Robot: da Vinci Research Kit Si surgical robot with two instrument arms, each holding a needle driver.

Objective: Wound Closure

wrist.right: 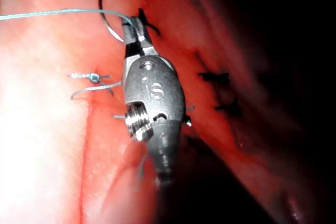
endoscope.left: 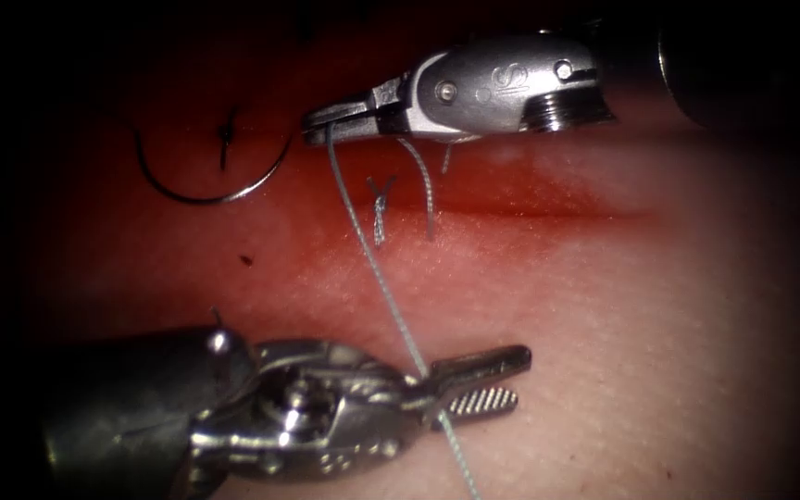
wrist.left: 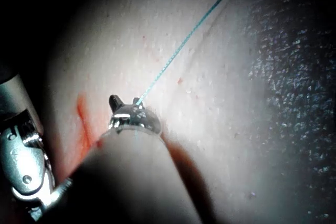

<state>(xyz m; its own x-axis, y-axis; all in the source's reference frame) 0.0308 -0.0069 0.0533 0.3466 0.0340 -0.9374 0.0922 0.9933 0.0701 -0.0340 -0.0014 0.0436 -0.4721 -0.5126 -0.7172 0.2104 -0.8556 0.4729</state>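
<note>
Now | right tool (endoscope.left: pixel 321 125) clamps pale blue-grey thread (endoscope.left: pixel 372 259) | left tool (endoscope.left: pixel 483 380) jaws apart around thread | thin curved steel needle (endoscope.left: pixel 210 190) free on red-stained tissue (endoscope.left: pixel 604 324) left of cut | knotted stitches placed.

A small dark speck (endoscope.left: pixel 245 260) lying alone on the tissue (endoscope.left: pixel 659 370).

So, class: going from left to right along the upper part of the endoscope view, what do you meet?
Curved needle lying on the tissue, not held → tip of the right tool, shut on the thread → knotted cut thread ends just below → the right tool's metal wrist.
</note>
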